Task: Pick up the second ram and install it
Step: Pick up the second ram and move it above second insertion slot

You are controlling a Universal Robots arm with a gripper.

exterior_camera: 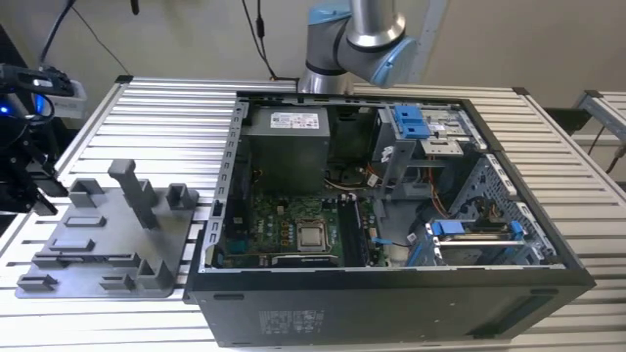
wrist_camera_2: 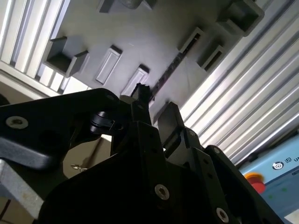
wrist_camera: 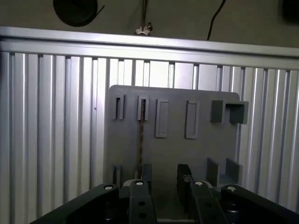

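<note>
Broadly: slatted metal table (exterior_camera: 577,191) under everything. On it, open black computer case (exterior_camera: 391,301), motherboard (exterior_camera: 293,220) facing up; grey holder tray (exterior_camera: 98,242) just beside it, toward the exterior view's left. Arm (exterior_camera: 357,29) upright behind the case.

Over the tray in both wrist views: gripper (wrist_camera: 164,170) (wrist_camera_2: 155,100), fingers (wrist_camera: 183,175) spread apart, clamping nothing, bare tray surface between them.

Second ram (wrist_camera: 140,140) (wrist_camera_2: 174,64) standing on edge in a groove of the tray, seen as a thin dark strip. Not between the fingers: in the first wrist view lined up with one finger, near end just beside that fingertip, the rest running away from the gripper toward a far slot. Touching that finger or not: cannot tell.

Labels: white sticker (exterior_camera: 298,119) on the power supply (exterior_camera: 284,158), pale printed patch (exterior_camera: 293,320) on the case's near wall, both too small to read. Ram edge-on, so nothing legible on its face.
</note>
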